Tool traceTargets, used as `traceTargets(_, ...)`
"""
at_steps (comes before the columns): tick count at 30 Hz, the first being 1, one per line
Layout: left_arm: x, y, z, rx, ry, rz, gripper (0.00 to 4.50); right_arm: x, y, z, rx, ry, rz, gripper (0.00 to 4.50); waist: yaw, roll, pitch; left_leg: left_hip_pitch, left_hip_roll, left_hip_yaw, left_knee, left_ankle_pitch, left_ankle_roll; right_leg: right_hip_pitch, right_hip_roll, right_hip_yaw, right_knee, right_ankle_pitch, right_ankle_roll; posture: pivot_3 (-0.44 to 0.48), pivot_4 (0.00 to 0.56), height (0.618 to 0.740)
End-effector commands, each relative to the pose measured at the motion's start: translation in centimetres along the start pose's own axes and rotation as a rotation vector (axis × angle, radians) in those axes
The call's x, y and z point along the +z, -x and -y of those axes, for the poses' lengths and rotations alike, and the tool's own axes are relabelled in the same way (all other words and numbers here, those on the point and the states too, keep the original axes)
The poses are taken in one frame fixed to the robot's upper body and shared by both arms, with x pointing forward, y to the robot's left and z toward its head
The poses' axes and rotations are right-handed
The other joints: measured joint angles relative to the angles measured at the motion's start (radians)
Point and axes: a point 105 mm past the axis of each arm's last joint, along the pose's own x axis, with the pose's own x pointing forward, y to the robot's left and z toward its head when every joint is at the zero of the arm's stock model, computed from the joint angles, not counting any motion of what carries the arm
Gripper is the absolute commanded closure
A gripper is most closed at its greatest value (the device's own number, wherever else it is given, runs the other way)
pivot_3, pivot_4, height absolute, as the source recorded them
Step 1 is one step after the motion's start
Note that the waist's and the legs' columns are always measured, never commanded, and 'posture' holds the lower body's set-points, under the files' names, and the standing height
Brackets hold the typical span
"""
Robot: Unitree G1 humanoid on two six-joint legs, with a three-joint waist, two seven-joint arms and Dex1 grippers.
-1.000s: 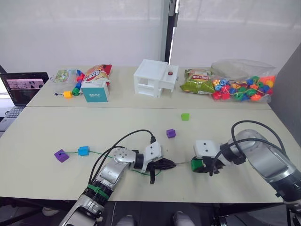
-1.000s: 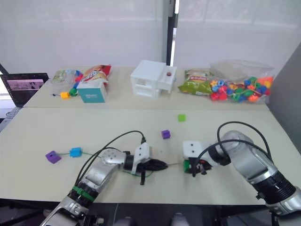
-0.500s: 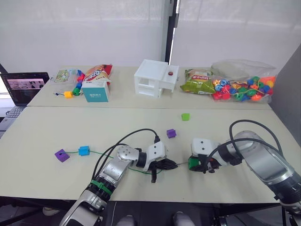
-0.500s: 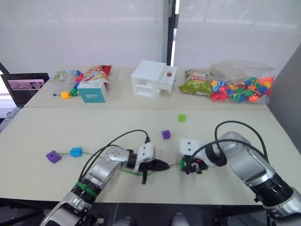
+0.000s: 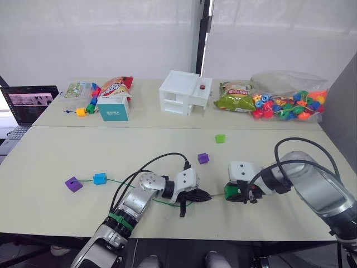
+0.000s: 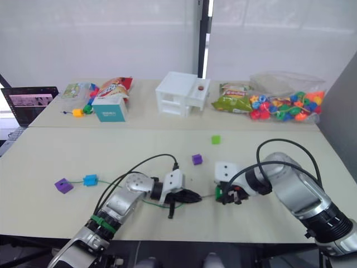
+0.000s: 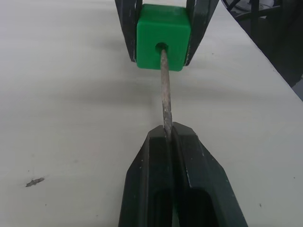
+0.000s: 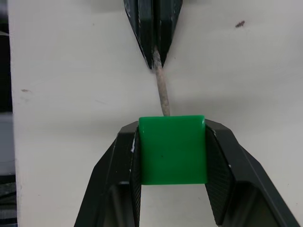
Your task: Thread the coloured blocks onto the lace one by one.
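Dark green block (image 7: 163,37) is pinched by the right gripper (image 8: 173,151), and the silvery tip of the lace (image 7: 165,94), clamped in the left gripper (image 7: 174,137), is set in its hole, near the table's (image 5: 67,151) front edge. Blue block (image 5: 100,178) and purple block (image 5: 72,184) are strung on the cord. A clear bag (image 5: 290,97) at the back is packed with round beads.
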Motion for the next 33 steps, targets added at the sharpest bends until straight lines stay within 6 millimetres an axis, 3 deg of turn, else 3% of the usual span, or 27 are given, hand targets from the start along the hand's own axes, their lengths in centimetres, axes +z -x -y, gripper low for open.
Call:
traceTargets(1, 0.1, -0.5, 0.4, -0.028, -0.013, -0.002, 4.50, 1.2, 1.2, 0.0, -0.017, 0.033, 0.018, 3.31, 0.000, 0.000, 0.000, 0.000, 0.000, 0.000, 0.000, 0.000, 0.000, 0.000, 0.000, 0.000, 0.000, 0.000, 0.000, 0.000, 0.150, 0.740)
traceTargets(8, 0.3, -0.8, 0.5, -0.037, -0.029, 0.009, 4.50, 1.7, 0.7, -0.6, 0.001, 0.033, 0.019, 3.31, 0.000, 0.000, 0.000, 0.000, 0.000, 0.000, 0.000, 0.000, 0.000, 0.000, 0.000, 0.000, 0.000, 0.000, 0.000, 0.000, 0.150, 0.740)
traceTargets(24, 0.9, -1.1, 0.2, -0.035, -0.062, 0.032, 4.50, 0.6, -2.8, -1.7, 0.020, 0.048, -0.030, 3.31, 0.001, 0.000, 0.000, 0.000, 0.000, 0.000, 0.000, 0.000, 0.000, 0.000, 0.000, 0.000, 0.000, 0.000, 0.000, 0.000, 0.150, 0.740)
traceTargets(33, 1.9, -2.4, 0.3, -0.062, -0.063, 0.058, 4.50, 0.3, -3.2, -1.8, 0.009, 0.018, -0.014, 3.31, 0.004, 0.000, 0.000, 0.000, 0.000, 0.000, 0.001, 0.000, 0.000, 0.000, 0.000, 0.000, 0.000, 0.000, 0.001, 0.000, 0.150, 0.740)
